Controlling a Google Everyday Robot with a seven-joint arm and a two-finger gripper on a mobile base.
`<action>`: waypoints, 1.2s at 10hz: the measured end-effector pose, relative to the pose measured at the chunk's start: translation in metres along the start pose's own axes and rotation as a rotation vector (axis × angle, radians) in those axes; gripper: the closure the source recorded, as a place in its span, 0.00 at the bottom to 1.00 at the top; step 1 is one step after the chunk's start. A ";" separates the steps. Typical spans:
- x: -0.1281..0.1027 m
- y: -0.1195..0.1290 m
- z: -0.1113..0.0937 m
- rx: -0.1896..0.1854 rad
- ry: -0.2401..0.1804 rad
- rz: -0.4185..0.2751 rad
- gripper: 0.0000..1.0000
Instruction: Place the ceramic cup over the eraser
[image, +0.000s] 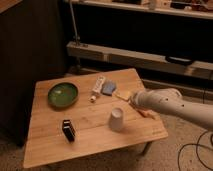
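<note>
We see a low wooden table (90, 136) standing on a speckled floor (167, 156). A dark panel (30, 45) rises at the left. Across the back runs a metal shelving rack (125, 53) with pale shelves. Black cables (197, 145) trail on the floor at right. The light is dim and warm. The gripper (134, 101) sits over the table's right side.

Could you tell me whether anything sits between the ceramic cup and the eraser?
Nothing visible does: only bare tabletop separates the ceramic cup from the eraser. The gripper is near the cup's far right side.
</note>
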 end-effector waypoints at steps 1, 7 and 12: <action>0.000 0.004 0.000 0.004 0.007 -0.009 0.20; -0.002 0.059 -0.038 0.014 0.034 -0.101 0.20; -0.002 0.051 -0.029 0.225 0.044 -0.147 0.20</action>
